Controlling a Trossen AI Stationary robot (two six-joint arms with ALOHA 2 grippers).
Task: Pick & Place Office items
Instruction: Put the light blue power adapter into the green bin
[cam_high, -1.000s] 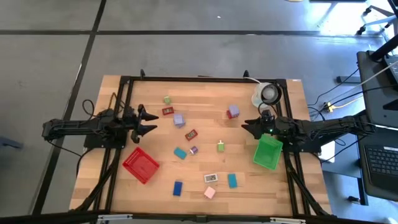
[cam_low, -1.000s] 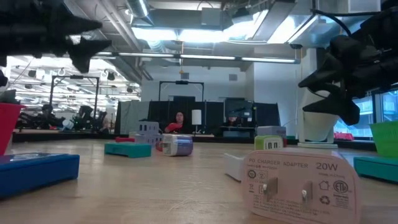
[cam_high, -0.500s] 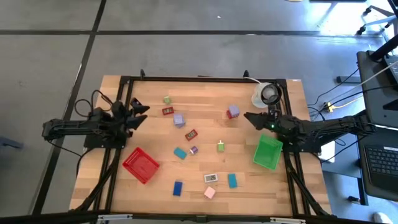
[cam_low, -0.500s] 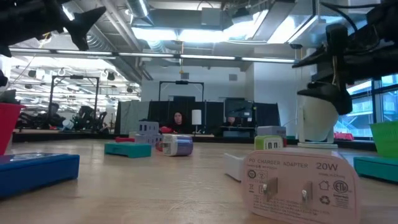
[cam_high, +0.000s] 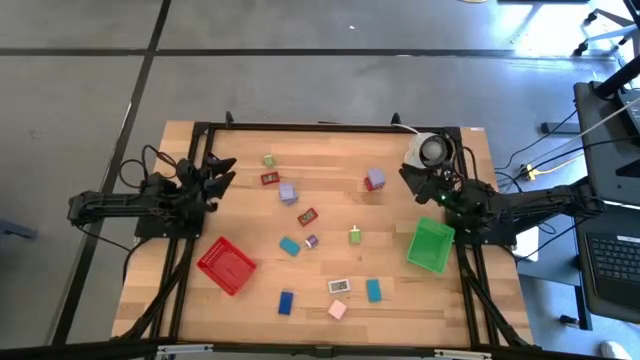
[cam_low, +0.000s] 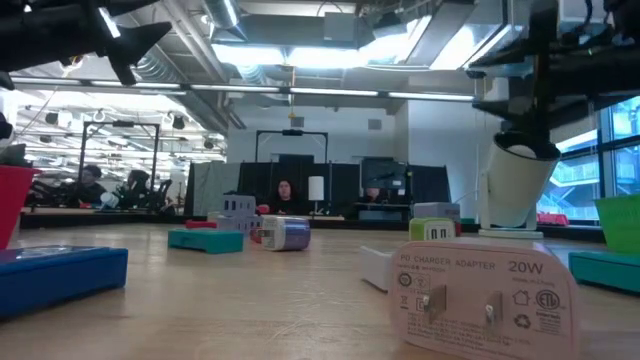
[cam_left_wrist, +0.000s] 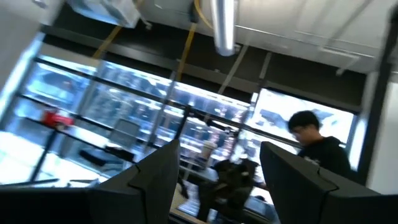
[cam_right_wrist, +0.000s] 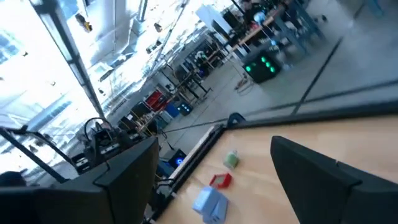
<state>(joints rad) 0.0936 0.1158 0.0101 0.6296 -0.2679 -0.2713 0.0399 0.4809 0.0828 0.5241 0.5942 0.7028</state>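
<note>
The office items lie scattered on the wooden table: a green piece (cam_high: 269, 160), a red one (cam_high: 270, 179), lavender blocks (cam_high: 287, 192) (cam_high: 375, 179), a teal piece (cam_high: 290, 246), a blue piece (cam_high: 286, 302), and a pink adapter (cam_high: 337, 310) (cam_low: 480, 295). My left gripper (cam_high: 222, 170) (cam_left_wrist: 217, 186) is open, raised above the table's left side and tipped upward at the room. My right gripper (cam_high: 410, 178) (cam_right_wrist: 214, 180) is open, raised near the white round object (cam_high: 430, 152); it looks across the far pieces (cam_right_wrist: 210, 204).
A red basket (cam_high: 226, 265) sits near the left front and a green basket (cam_high: 430, 245) on the right, below my right arm. The white round object (cam_low: 515, 185) stands at the far right corner. A person (cam_left_wrist: 311, 140) shows in the room beyond.
Both arms have drawn back from the table's middle and risen. My left gripper moved toward the far edge and slightly left, tipping upward. My right gripper moved toward the far edge, nearer the white round object, tipping upward as well. No piece has moved.
</note>
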